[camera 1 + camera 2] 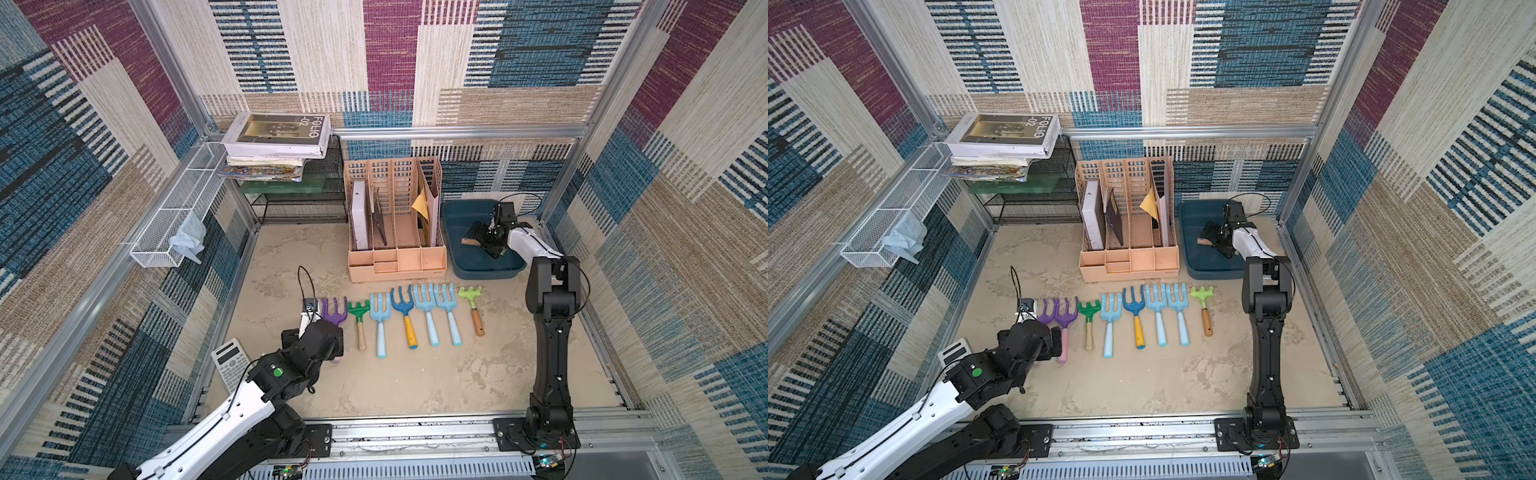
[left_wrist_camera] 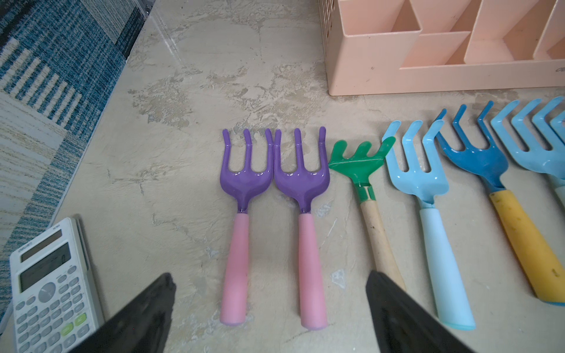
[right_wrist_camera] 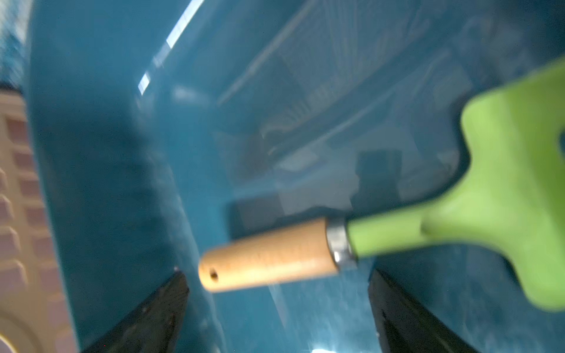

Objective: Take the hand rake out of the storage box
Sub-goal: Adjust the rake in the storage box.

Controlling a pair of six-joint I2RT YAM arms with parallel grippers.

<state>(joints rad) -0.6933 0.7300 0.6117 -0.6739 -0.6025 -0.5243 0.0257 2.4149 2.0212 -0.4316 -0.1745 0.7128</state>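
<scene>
Low inside the storage box, the right gripper, spread wide and pinching nothing, one black finger to either side of the wooden grip of the hand rake. Rake lying on the glossy teal floor of that box, handle end toward the peach file organiser, lime-green head the other way; blurred in the wrist view. In both top views, box at the far right corner of the worktop, just beside the organiser, with only the handle end showing past the arm. At the near left, the left gripper likewise spread and empty, hovering above the pink handles of two purple rakes. These at the end of a row of coloured rakes laid side by side, tines toward the organiser. Calculator near the left edge. Worktop sandy beige, mottled and patchy like rough plaster. All around, walls of woven patchwork in blue, maroon, tan and cream, held by aluminium frame rails. On the left wall a white wire basket with a crumpled pale cloth; in the far left corner a stack of books atop a black mesh shelf.
</scene>
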